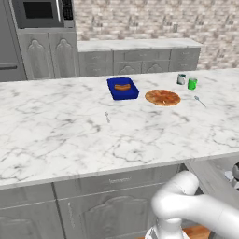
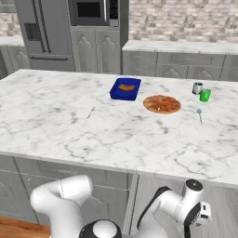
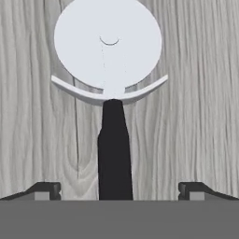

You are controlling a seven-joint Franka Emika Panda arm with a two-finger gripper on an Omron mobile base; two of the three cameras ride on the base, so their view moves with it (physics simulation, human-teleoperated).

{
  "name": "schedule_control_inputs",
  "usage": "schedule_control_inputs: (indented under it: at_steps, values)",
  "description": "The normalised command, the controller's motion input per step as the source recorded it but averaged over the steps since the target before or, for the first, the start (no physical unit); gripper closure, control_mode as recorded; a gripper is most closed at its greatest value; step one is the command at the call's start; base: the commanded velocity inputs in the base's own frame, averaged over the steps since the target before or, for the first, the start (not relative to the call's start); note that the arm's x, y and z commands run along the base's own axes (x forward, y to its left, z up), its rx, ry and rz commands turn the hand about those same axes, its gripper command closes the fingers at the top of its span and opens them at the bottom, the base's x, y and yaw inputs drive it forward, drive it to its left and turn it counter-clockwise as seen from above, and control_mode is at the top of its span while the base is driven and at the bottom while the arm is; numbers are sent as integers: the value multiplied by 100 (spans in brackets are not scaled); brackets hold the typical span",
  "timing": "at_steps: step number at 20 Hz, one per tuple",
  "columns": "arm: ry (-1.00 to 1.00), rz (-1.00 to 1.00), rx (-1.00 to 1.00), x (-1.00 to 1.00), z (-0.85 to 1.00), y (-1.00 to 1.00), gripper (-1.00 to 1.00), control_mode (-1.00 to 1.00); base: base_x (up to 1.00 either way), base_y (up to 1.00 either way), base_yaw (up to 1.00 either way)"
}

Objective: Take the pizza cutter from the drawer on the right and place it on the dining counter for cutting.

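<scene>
hand (image 3: 119, 190) spread wide, fingertips either side of pizza cutter (image 3: 111, 88) handle, not touching, nothing held

Dining counter (image 1: 56, 135): white marble with grey veins, spread across the middle of both base views, with grey panelled cabinet fronts below.
Blue tray (image 1: 123, 88): set on the marble above centre, an orange-brown item seen inside.
Pizza (image 1: 162, 97): laid flat just right of the tray.
Cups: a grey cup (image 1: 181, 79) and a green cup (image 1: 192, 83), placed side by side right of the pizza.
Spoon (image 1: 200, 100): laid near the right edge.
Fork (image 1: 107, 116): laid left of centre.
Drawer (image 3: 186, 116): wood-grained grey floor seen in the hand view, the pizza cutter (image 3: 110, 79) laid directly on it, wheel toward the top.
</scene>
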Motion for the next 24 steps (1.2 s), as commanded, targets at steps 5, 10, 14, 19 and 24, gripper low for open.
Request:
schedule_control_inputs:
  at_steps: [5,10,14,19,24]
  values:
    - [2,0,0,-2,-31,0,-100,-100,0,0,0]
    - [0,0,0,0,-22,0,100,-100,0,0,0]
    - [0,0,0,0,0,0,100,-100,0,0,0]
    - [0,0,0,-4,5,-2,100,-100,0,0,0]
    - [0,0,-1,-42,32,-40,100,-100,0,0,0]
